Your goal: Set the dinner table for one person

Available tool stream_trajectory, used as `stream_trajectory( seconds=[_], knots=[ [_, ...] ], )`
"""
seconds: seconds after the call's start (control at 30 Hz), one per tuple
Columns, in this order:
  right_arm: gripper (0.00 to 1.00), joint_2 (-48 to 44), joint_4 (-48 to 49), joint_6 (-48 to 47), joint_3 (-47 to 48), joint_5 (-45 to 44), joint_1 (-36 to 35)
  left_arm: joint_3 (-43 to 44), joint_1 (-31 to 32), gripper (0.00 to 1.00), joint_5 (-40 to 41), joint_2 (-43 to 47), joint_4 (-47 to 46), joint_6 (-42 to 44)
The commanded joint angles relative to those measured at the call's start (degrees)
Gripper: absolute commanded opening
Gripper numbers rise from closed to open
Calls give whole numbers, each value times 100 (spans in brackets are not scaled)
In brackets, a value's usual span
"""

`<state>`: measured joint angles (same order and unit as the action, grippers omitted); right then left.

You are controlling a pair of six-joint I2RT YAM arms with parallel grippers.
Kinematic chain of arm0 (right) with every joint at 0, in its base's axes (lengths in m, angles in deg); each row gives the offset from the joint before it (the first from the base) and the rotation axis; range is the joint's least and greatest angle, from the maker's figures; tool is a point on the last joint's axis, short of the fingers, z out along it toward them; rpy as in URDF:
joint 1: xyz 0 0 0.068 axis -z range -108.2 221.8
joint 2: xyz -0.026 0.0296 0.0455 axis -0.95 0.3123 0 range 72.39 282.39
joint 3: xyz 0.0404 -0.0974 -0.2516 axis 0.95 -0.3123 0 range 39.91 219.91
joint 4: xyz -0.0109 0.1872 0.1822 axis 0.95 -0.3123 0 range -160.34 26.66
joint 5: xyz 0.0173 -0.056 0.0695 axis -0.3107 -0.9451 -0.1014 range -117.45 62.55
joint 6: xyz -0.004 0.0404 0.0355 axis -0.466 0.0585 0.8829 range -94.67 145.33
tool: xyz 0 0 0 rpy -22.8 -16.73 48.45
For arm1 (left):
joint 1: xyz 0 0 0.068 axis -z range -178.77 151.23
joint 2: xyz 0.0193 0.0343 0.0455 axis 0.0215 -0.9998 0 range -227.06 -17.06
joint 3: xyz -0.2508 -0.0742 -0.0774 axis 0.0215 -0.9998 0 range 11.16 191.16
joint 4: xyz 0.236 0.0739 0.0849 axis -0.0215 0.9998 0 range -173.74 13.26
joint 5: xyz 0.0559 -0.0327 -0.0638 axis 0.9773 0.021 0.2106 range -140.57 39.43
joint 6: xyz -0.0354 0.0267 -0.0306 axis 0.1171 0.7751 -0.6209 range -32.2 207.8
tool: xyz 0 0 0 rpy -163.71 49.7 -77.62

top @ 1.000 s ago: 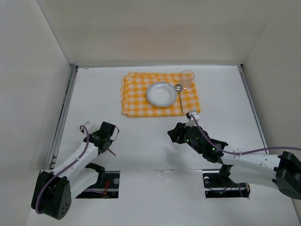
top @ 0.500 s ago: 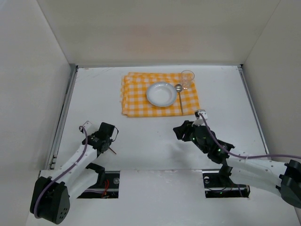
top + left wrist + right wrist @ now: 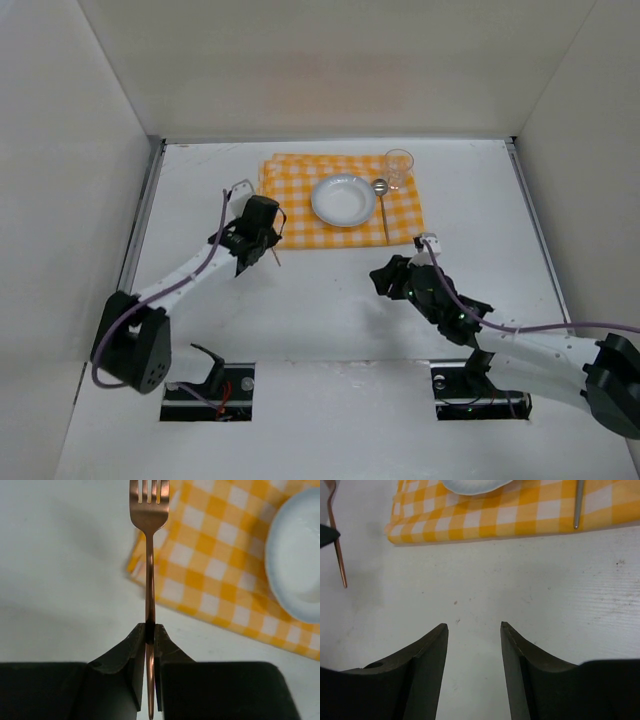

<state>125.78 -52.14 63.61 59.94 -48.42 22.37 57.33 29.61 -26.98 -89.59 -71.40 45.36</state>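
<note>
Top view, fork (image 3: 272, 257): clamped in the left gripper (image 3: 252, 248) above the dinner table (image 3: 330, 310); the arm has swung forward to the checked mat's (image 3: 290, 218) near-left corner; tines barely legible here.
Top view, mat: carries plate (image 3: 343, 199), spoon (image 3: 383, 205), glass (image 3: 399, 167).
Left wrist, fork axis: straight out from the jaws, tines over the mat's edge.
Right wrist, right gripper (image 3: 474, 627): jaws parted, gripping nothing.

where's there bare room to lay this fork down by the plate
Free: left strip of the checked mat, between its edge and the plate; also the dinner table along the mat's near edge. Crowded: right of the plate, with spoon and glass.
</note>
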Motion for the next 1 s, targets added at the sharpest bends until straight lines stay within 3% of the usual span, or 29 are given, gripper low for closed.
stream_trajectory(
  seconds=[0.0, 0.2, 0.4, 0.97],
  knots=[
    [52, 136, 462, 39, -26, -12, 8, 891, -56, 0, -1005, -681, -812, 1051],
    [52, 374, 506, 39, 1, -12, 8, 2157, -328, 1, -1496, -2034, -663, 1913],
    [52, 392, 523, 48, -25, -21, 25, 2879, -522, 1, -2175, -3125, -478, 2204],
    [53, 436, 523, 48, -34, -12, 114, 3328, -426, 3, -1929, -3900, -408, 2336]
  ],
)
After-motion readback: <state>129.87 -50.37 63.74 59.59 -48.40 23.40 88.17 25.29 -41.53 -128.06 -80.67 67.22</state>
